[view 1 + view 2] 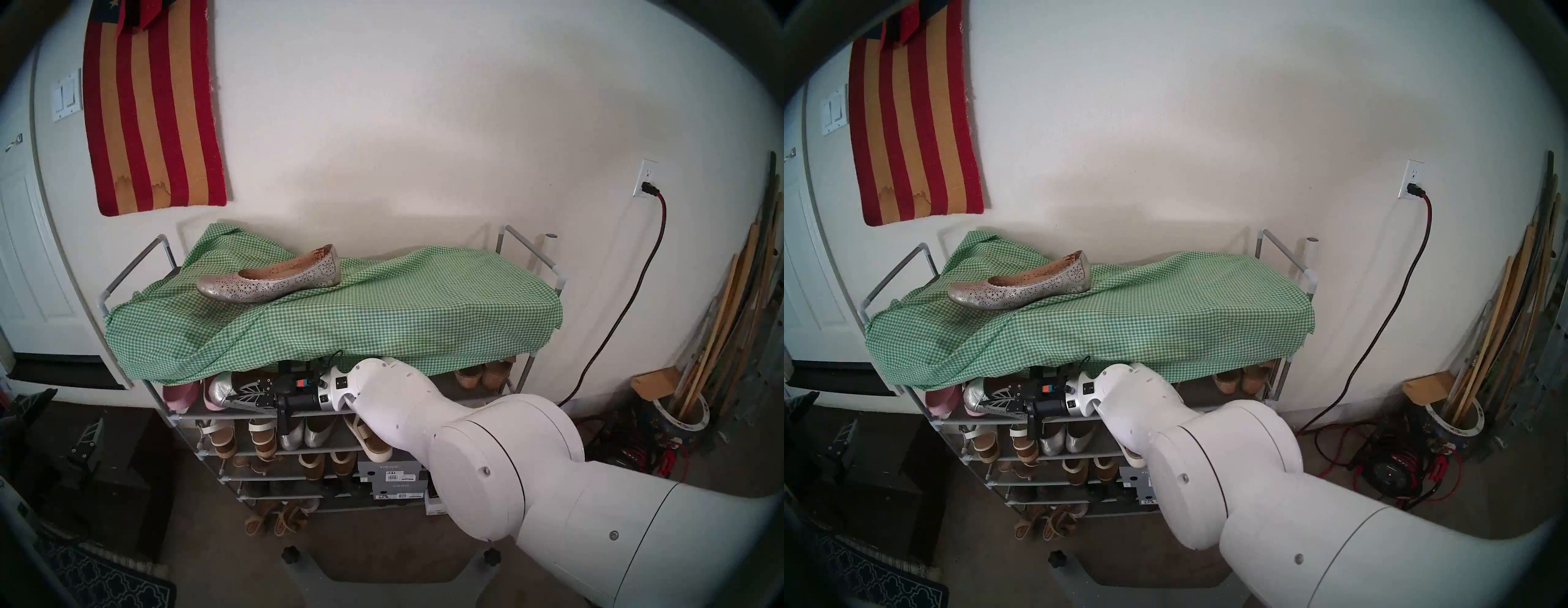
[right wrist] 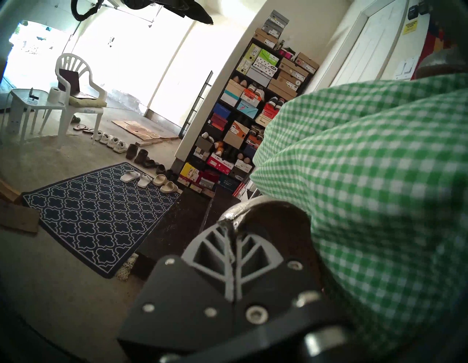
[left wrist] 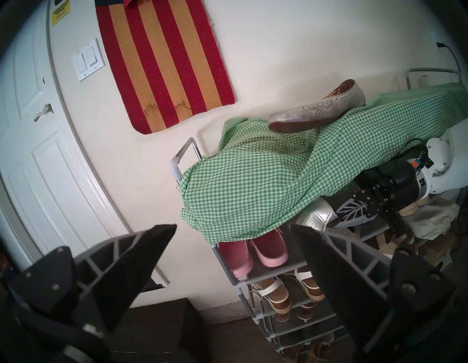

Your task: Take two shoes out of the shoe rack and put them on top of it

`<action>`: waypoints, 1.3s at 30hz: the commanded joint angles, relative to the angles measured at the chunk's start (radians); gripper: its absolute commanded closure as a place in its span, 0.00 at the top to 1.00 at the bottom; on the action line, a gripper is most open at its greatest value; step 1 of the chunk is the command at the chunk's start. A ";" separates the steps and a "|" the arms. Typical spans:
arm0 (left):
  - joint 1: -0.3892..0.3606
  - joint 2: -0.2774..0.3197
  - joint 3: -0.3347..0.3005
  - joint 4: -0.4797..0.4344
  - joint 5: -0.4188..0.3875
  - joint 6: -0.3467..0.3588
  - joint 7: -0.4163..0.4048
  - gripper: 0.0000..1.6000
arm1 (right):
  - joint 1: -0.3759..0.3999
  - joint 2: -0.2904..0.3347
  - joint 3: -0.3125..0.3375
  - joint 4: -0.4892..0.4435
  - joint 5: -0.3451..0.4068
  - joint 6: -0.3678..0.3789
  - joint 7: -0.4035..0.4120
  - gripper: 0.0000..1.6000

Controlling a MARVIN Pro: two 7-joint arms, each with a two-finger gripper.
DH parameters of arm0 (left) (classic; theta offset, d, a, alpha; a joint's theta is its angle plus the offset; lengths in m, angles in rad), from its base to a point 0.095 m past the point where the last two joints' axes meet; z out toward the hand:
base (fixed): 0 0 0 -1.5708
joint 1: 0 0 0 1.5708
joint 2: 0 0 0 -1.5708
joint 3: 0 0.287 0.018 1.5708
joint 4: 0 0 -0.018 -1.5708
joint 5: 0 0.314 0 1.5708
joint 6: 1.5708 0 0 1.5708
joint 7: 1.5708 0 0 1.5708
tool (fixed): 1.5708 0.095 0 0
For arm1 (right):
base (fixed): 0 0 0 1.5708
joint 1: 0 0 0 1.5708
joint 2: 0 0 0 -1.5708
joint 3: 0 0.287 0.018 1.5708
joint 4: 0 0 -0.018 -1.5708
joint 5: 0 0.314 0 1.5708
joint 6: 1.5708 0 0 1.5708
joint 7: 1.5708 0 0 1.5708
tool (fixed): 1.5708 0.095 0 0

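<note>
On top of the shoe rack (image 1: 526, 365), one perforated flat (image 1: 271, 278) already lies on the gingham cloth (image 1: 382, 314). Under the cloth's near left edge, the right pincer (image 1: 237, 397) is clamped on the second flat (image 1: 218, 388), level with the upper shelf; next it likely needs drawing clear, lifting and setting beside its mate, while the left pincer (image 3: 233, 273) waits wide open and empty

Shoe rack (image 1: 526, 373) with cloth-draped top, centre of the head view.

A green-white gingham cloth (image 1: 382, 314) covers the rack's top; one perforated silver-gold flat (image 1: 271, 278) lies on it toward the upper left, toe pointing left. On the tier just under the cloth, at its left end, sit pink slip-ons (image 1: 180, 395). Lower tiers carry white-strapped sandals (image 1: 222, 437), plain silver flats (image 1: 303, 433) and grey shoe boxes (image 1: 392, 473) at the right.
</note>
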 commanded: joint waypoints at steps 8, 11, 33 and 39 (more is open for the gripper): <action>-0.001 -0.003 0.001 -0.006 -0.001 0.000 -0.002 1.00 | -0.026 -0.021 -0.006 -0.009 0.008 -0.011 0.087 0.00; -0.001 -0.003 0.001 -0.006 -0.001 0.000 -0.002 1.00 | -0.052 -0.021 -0.011 -0.009 0.007 -0.011 0.090 0.00; -0.002 -0.003 -0.001 -0.006 -0.001 -0.002 -0.006 1.00 | -0.148 -0.021 -0.075 -0.019 0.012 -0.011 0.080 0.00; -0.002 -0.003 -0.001 -0.006 -0.001 -0.002 -0.007 1.00 | -0.163 -0.021 -0.097 -0.040 0.014 -0.011 0.077 0.00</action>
